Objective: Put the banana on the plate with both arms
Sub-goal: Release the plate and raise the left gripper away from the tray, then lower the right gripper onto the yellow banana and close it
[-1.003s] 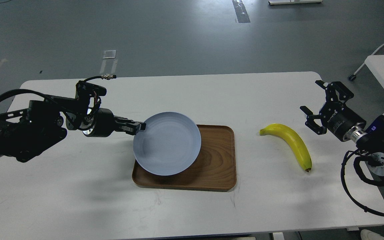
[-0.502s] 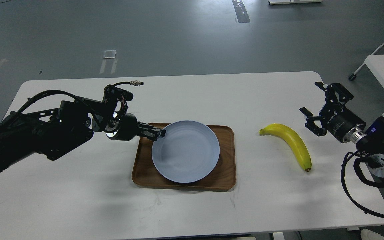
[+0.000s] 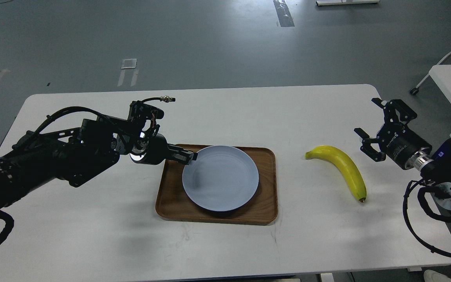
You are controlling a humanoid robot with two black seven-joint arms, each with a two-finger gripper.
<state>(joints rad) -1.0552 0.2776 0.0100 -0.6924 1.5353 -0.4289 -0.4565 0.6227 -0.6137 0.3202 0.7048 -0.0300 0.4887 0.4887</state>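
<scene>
From the head view, the round, pale blue-grey plate [image 3: 220, 178] lies inside the brown wooden tray [image 3: 266, 207] in the middle of the white table [image 3: 225, 113]. The plate looks flat, or very nearly flat, in the tray. It seems to be put there so that it has a steady place to hold the fruit.

The black left gripper [image 3: 189, 156] reaches in from the left side. Its fingers are letting go of the left edge of the plate. Their pinch probably let the arm set the plate just where it should go, and the left arm's job looks almost done.

The long, curved, bright yellow banana [image 3: 345, 168] lies on the bare table, well to the right of the tray. Its small dark tip points toward the robot. Nothing is touching it.

The black right gripper [image 3: 379, 131] hangs in the air near the banana's far end, not touching it. Its fingers are spread wide apart and hold nothing. It looks ready to go down and pick the banana up, which is likely the next job.

There is small white writing on the side of the right gripper's body, but it is too tiny to read.
</scene>
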